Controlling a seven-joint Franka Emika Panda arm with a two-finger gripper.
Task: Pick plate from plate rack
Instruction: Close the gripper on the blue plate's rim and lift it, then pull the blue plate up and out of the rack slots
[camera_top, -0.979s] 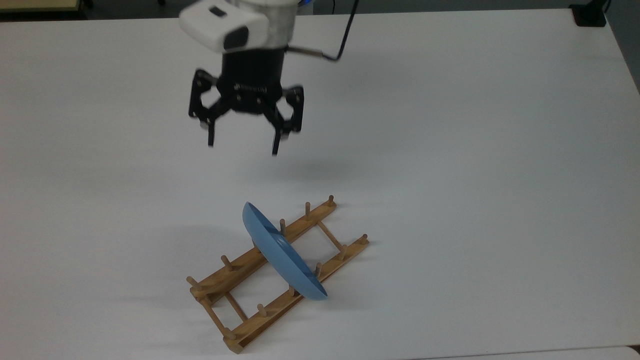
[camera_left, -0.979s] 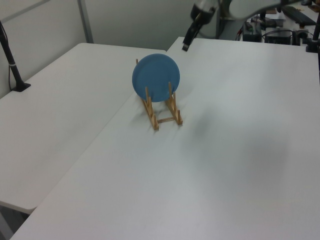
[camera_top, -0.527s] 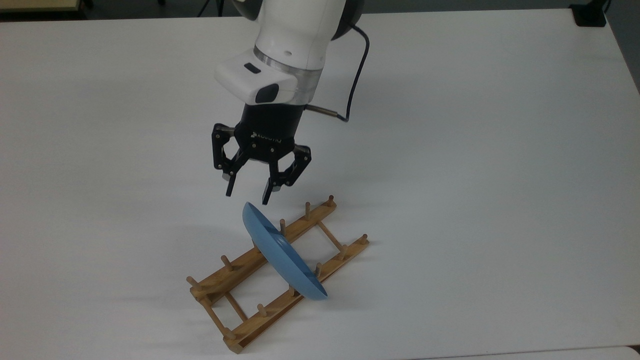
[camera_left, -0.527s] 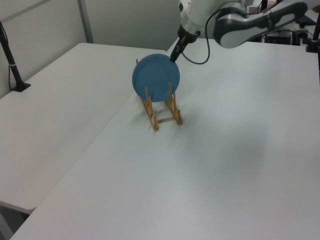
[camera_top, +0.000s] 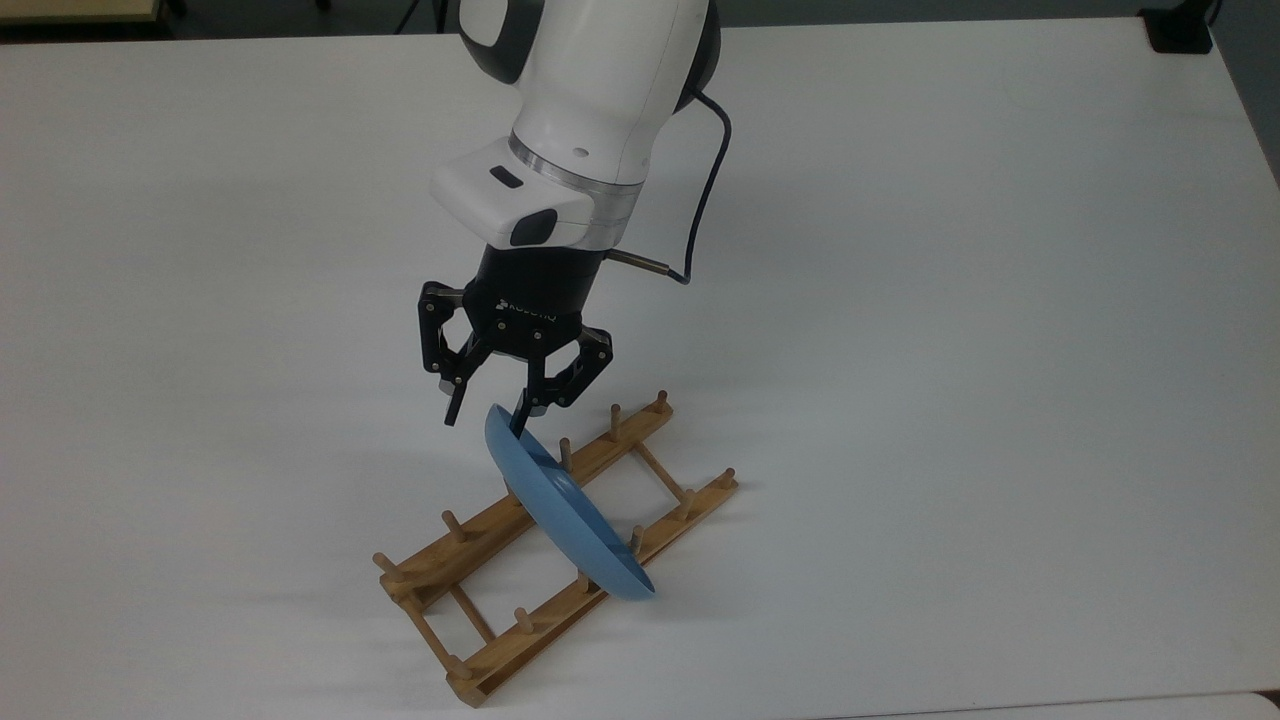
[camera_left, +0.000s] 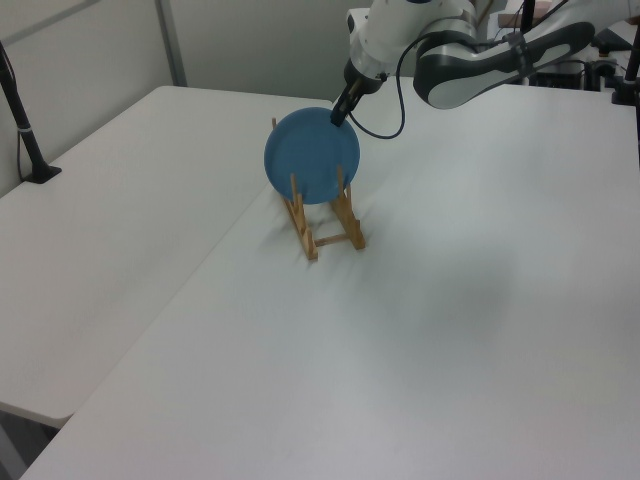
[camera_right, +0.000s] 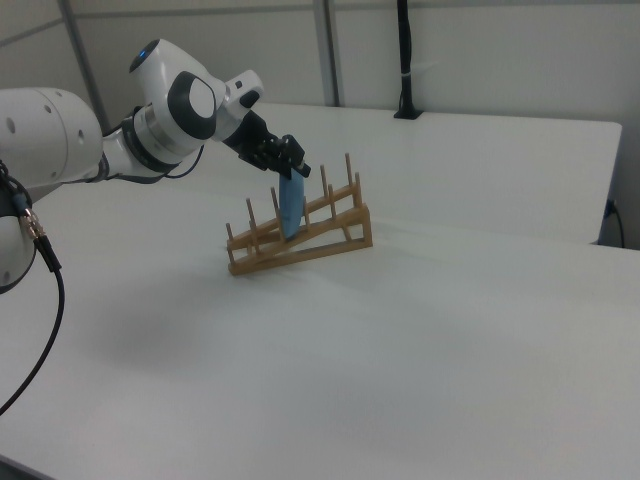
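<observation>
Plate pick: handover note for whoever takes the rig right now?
Gripper: open, at the plate's top edge, one finger on each side of the rim in the top view; not closed on it.
Plate: standing on edge between the pegs, about mid-rack.
Plate rack: on the white table, lying diagonally in the top view.
Done: approach to the rim.
Left: close on the rim, lift the plate clear of the pegs.

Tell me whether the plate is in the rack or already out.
In: the blue plate stands on edge between the plate rack's pegs, open gripper straddling its top rim.
</observation>
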